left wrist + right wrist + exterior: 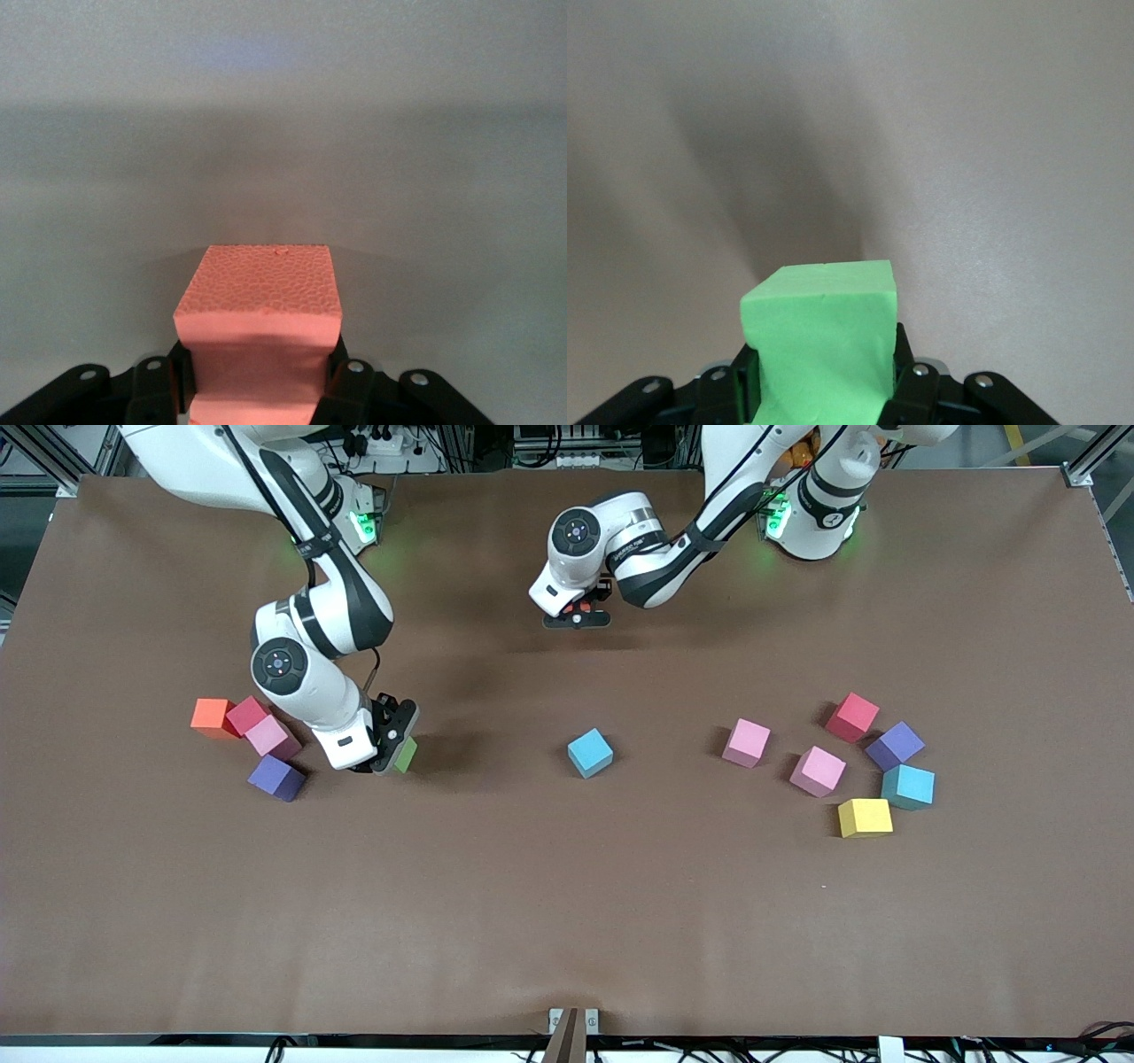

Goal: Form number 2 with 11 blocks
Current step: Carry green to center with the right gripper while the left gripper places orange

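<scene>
My right gripper [391, 749] is shut on a green block [407, 755] low over the table, beside a cluster of blocks at the right arm's end. In the right wrist view the green block [824, 332] fills the right gripper [824, 382], with bare table under it. My left gripper [578, 615] is shut on a red block [580, 612] over bare table near the bases. The red block [258, 297] sits clamped in the left gripper [258, 385]. A light blue block [590, 752] lies alone mid-table. No number 2 is in view.
At the right arm's end lie an orange block [211, 716], a red one [245, 714], a pink one [270, 736] and a purple one [275, 778]. Several loose blocks lie at the left arm's end, from pink [746, 742] to yellow [865, 817].
</scene>
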`<move>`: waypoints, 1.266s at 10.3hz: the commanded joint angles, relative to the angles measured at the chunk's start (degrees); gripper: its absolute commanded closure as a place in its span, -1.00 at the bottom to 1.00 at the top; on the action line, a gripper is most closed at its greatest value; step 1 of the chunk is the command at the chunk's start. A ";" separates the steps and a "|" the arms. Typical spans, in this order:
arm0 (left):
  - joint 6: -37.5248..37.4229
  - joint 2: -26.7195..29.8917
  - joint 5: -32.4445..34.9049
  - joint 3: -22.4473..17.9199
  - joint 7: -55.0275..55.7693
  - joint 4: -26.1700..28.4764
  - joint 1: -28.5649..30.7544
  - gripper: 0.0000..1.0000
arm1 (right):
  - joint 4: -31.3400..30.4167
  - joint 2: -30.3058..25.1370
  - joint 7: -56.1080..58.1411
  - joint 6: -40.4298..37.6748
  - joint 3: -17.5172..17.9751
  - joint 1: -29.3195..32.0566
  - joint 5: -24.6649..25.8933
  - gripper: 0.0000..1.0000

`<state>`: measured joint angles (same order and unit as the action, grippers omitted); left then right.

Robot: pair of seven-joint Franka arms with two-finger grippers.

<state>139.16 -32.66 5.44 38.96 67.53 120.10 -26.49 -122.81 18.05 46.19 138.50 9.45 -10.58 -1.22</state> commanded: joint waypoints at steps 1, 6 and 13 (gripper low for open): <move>0.32 -1.36 3.26 -0.64 1.99 -1.36 -0.85 -0.98 | 0.64 -1.18 -4.60 -3.14 -0.13 -2.16 -0.62 0.43; -7.21 8.46 6.69 -0.29 8.93 -1.45 -0.24 -1.00 | -1.98 -4.24 -4.61 -3.77 1.45 -6.29 -0.71 0.43; -21.36 17.46 6.16 -0.63 12.28 -8.80 13.88 -1.00 | -7.09 -8.38 -4.53 -3.59 7.08 -10.22 -2.19 0.46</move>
<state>121.67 -14.05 10.99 38.06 79.09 115.50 -16.75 -127.58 11.84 42.04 134.33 16.42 -18.25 -1.57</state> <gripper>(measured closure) 0.000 0.436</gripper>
